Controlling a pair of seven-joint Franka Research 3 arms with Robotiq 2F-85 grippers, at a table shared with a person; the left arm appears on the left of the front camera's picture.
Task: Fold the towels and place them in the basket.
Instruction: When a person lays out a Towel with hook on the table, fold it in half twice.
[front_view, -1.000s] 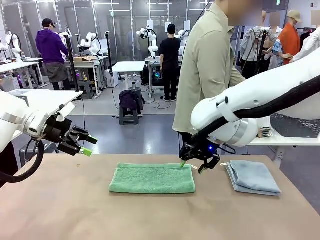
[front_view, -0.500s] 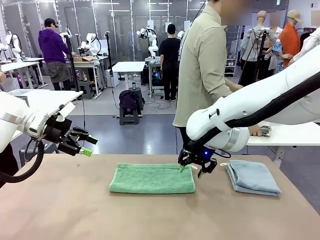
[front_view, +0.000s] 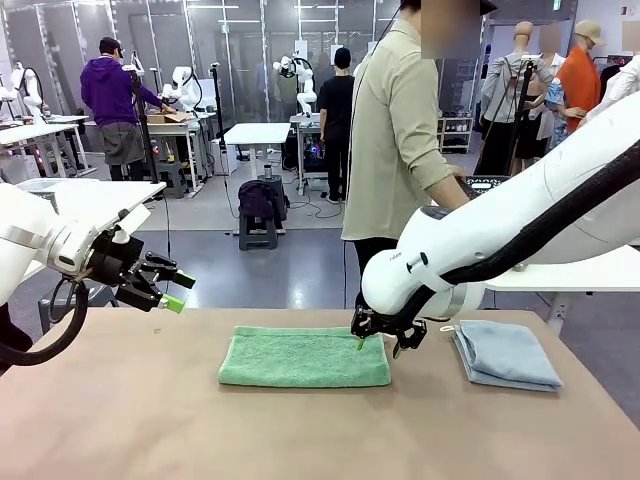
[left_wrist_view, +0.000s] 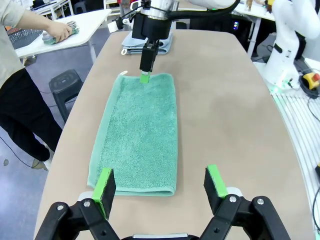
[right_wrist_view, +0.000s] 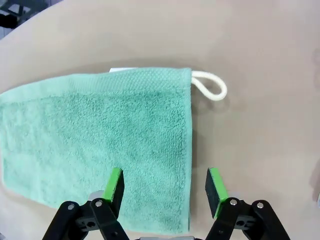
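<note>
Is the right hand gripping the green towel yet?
No, the right hand is open, its fingers standing apart and straddling the green towel at its short edge near the white loop.

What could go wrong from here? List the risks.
1. The open right gripper straddles the green towel's short edge, one pad over cloth, one over bare table: closing might catch little and slip.
2. The white loop lies beside that corner and could snag a finger.
3. The left gripper hovers open off the other end, so a one-sided lift may bunch it.
</note>
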